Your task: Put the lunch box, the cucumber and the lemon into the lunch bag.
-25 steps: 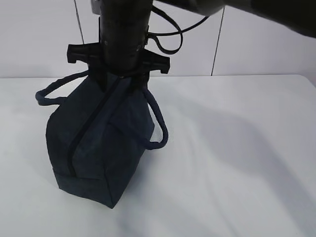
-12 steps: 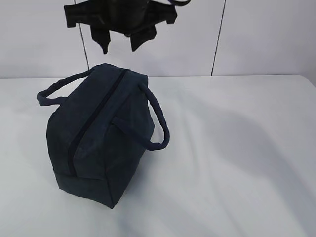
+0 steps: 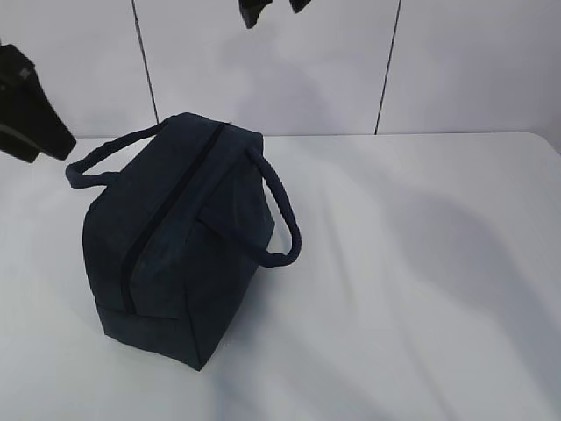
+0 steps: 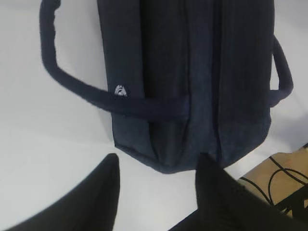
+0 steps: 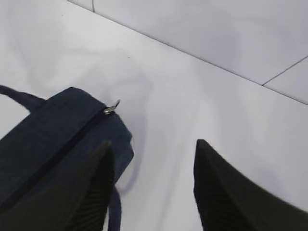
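Note:
The lunch bag (image 3: 180, 254) stands on the white table (image 3: 412, 289), dark navy, its zipper (image 3: 162, 215) shut along the top and a loop handle on each side. The silver ring pull (image 5: 111, 108) sits at the far end of the zipper. My right gripper (image 5: 153, 144) is open and empty, high above that end; only its fingertips (image 3: 252, 12) show at the top of the exterior view. My left gripper (image 4: 156, 166) is open and empty beside the bag (image 4: 192, 82), apart from it. The lunch box, cucumber and lemon are out of view.
A white panelled wall (image 3: 456, 61) stands behind the table. Part of my left arm (image 3: 26, 110) shows at the left edge. The left wrist view shows the table's edge with black cables (image 4: 276, 175) beyond it.
My right gripper has risen from the far end of the bag's top to the upper edge of the view. My left arm has come in at the left. The bag has not moved.

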### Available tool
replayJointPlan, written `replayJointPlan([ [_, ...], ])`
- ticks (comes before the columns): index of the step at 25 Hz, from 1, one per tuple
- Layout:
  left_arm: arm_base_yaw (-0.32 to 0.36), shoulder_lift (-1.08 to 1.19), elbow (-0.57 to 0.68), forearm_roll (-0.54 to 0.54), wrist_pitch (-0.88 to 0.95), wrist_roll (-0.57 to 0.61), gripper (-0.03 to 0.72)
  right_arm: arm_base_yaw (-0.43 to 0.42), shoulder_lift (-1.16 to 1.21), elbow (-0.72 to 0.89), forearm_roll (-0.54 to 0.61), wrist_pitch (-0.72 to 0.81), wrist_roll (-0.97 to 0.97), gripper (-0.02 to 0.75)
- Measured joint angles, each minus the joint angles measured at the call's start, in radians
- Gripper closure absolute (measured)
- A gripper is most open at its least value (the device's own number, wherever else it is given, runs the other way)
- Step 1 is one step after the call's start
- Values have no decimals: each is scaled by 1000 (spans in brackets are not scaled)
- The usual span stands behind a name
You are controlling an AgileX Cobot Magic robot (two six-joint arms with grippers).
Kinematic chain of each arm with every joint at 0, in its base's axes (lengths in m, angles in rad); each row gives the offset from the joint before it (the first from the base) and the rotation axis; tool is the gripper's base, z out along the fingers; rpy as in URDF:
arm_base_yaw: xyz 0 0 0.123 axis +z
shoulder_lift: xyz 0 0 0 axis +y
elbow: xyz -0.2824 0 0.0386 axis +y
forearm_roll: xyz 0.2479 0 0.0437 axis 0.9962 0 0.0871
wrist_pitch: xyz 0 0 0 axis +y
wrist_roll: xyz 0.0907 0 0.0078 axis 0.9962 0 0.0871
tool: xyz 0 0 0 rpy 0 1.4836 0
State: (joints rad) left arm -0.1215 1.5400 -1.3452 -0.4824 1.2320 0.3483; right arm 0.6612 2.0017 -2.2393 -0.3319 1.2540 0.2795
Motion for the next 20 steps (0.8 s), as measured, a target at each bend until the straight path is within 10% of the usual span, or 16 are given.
replayJointPlan([
  [20, -151, 383, -339, 18, -4, 8, 328, -214, 0, 0, 112, 2, -216, 351],
])
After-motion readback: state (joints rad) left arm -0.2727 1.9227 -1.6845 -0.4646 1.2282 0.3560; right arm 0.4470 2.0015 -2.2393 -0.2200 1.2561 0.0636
